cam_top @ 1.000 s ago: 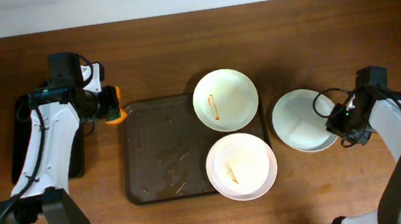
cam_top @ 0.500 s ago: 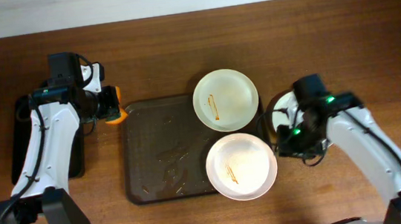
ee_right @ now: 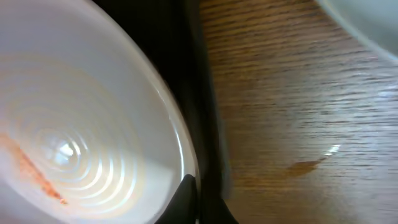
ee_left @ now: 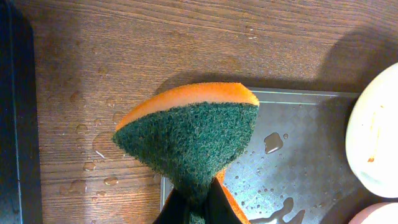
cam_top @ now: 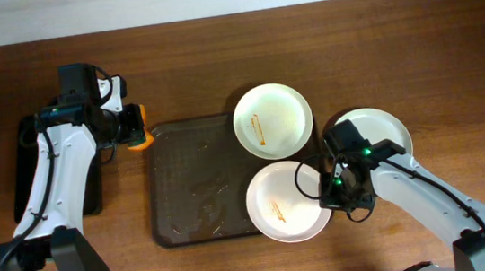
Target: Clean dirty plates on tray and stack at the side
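Right pincer [cam_top: 334,196]: low at the right rim of the near plate [cam_top: 281,205], over the right edge of the tray [cam_top: 187,168]. In the wrist view its dark fingertips [ee_right: 186,196] sit close together at that rim. The rim seems to lie between them, but the blur is too heavy to tell whether they grip it.

Left pincer [ee_left: 196,210]: clamped on the lower end of the sponge [ee_left: 193,134], holding it over the tray's far left corner.

Table [cam_top: 216,57]: brown wood, bearing every item listed.

Tray: dark brown, rectangular, rounded corners, at table centre. Its left half is bare, wet and glossy.

Black tray [cam_top: 21,190]: smaller, at the table's left edge, partly under the left arm.

Far plate [cam_top: 273,121]: white, round, on the tray's far right corner, with a short orange-brown streak left of centre.

Near plate: white, on the tray's near right corner, just beside the far plate, with a thin streak near centre.

Third plate [cam_top: 382,134]: white, on bare table just right of the tray, partly hidden by the right arm.

Sponge: orange body, dark green scouring face toward the wrist camera.

Water drops [ee_left: 93,165]: scattered on the wood beside the tray corner.
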You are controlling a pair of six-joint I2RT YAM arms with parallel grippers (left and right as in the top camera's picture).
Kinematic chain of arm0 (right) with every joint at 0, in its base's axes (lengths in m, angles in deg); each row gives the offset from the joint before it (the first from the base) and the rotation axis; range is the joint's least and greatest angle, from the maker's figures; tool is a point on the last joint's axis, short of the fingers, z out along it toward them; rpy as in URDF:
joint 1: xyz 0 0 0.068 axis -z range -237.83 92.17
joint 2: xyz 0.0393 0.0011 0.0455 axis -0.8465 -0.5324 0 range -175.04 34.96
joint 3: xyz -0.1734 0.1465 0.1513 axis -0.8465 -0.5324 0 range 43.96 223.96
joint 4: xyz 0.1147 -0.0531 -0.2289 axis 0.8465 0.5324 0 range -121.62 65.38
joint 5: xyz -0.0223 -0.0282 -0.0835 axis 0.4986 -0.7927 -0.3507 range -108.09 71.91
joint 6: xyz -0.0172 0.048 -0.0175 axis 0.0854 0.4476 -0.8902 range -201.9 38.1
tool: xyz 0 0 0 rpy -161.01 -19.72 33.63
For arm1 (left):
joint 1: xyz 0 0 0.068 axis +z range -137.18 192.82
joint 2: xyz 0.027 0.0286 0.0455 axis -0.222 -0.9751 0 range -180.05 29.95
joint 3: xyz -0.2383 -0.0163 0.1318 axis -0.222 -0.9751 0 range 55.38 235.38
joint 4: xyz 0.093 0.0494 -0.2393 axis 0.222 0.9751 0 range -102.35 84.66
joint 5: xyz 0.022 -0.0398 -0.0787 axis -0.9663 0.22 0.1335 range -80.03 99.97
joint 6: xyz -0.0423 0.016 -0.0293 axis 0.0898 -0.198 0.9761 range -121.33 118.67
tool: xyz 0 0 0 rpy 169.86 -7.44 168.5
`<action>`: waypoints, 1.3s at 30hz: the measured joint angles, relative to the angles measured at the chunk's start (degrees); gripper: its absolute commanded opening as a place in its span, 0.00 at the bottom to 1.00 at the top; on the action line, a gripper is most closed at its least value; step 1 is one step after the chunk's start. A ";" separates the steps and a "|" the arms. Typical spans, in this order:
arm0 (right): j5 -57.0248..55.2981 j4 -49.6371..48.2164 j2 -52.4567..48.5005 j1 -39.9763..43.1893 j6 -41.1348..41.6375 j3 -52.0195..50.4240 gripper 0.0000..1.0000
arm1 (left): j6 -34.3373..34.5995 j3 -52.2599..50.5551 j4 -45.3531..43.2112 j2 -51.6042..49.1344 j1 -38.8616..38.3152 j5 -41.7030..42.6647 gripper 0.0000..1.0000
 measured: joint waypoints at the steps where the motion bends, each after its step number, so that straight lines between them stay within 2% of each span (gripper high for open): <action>1: 2.47 -0.24 -0.02 -0.07 0.00 1.20 0.04 | 0.00 0.00 -0.02 0.00 0.00 0.00 0.00; 4: 5.09 -9.05 -0.02 -4.31 7.63 5.01 0.04 | 0.00 0.00 -0.02 0.00 0.00 0.00 0.00; 7: 1.03 -18.67 -1.90 -13.14 19.21 5.42 0.04 | 0.00 0.00 -0.02 0.00 0.00 0.00 0.00; 9: -2.93 -23.43 -7.39 -20.39 24.87 5.53 0.04 | 0.00 0.00 -0.04 0.00 0.00 0.02 0.00; 10: -3.80 -25.75 -10.51 -23.08 27.23 5.53 0.10 | 0.00 0.00 0.00 0.00 0.00 0.00 0.00; 11: -4.17 -27.21 -11.78 -23.76 28.37 5.53 0.22 | 0.00 0.00 0.00 0.00 0.00 0.02 0.00; 12: -4.66 -27.69 -12.15 -23.82 28.81 5.53 0.30 | 0.00 0.00 0.00 0.00 0.00 0.00 0.00; 13: -5.09 -29.09 -12.17 -23.65 28.79 5.53 0.31 | 0.00 0.00 0.00 0.00 0.00 0.02 0.00; 17: -6.99 -33.18 -12.55 -20.44 25.83 5.57 0.22 | 0.00 0.00 1.18 0.00 0.00 0.02 0.00; 19: -7.34 -36.37 -15.96 -19.80 24.98 5.64 0.17 | 0.00 -0.04 1.29 0.00 0.00 0.02 0.00; 22: -6.34 -39.74 -17.62 -19.80 24.79 5.75 0.04 | 0.00 -0.07 1.29 0.00 0.00 0.00 0.00; 28: -6.60 -40.04 -18.23 -19.80 30.38 5.97 0.04 | 0.00 -1.16 1.90 0.00 -2.73 0.00 0.00; 32: -3.89 -40.02 -18.34 -19.80 30.53 6.01 0.04 | -0.85 -7.56 1.16 0.00 -7.89 0.00 0.00; 34: -1.18 -39.98 -18.51 -19.80 29.51 6.01 0.04 | -2.84 -9.22 1.27 0.00 -8.09 -0.02 0.00; 36: 0.74 -39.82 -18.67 -19.80 28.37 6.01 0.04 | -7.87 -9.92 1.25 0.00 -8.09 0.66 0.00; 39: 1.49 -39.74 -18.69 -19.80 27.74 6.01 0.04 | -11.50 -14.60 -2.64 0.00 -8.09 1.11 0.00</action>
